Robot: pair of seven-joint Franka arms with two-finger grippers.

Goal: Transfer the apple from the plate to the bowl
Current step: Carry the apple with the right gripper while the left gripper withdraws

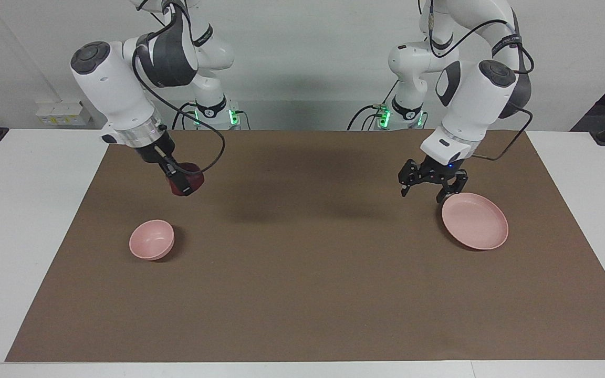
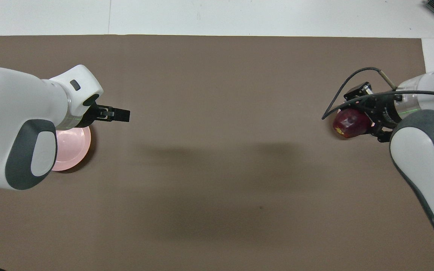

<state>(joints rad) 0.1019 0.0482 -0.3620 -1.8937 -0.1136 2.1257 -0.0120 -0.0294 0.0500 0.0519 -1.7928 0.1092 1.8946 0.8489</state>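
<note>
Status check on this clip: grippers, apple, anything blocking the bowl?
Right gripper shut on the apple, up over the mat near the bowl. Left gripper open by the bare plate, moving. Bowl unobstructed.

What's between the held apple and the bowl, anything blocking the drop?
Nothing visible. The right claw holds the apple in the air over bare brown mat, at the right arm's end of the table. The bowl sits open and empty close by. The left claw moves, open, by the plate.

Bare brown mat (image 1: 302, 273) lies between bowl (image 1: 152, 239) and plate (image 1: 475, 220) (well apart).
</note>
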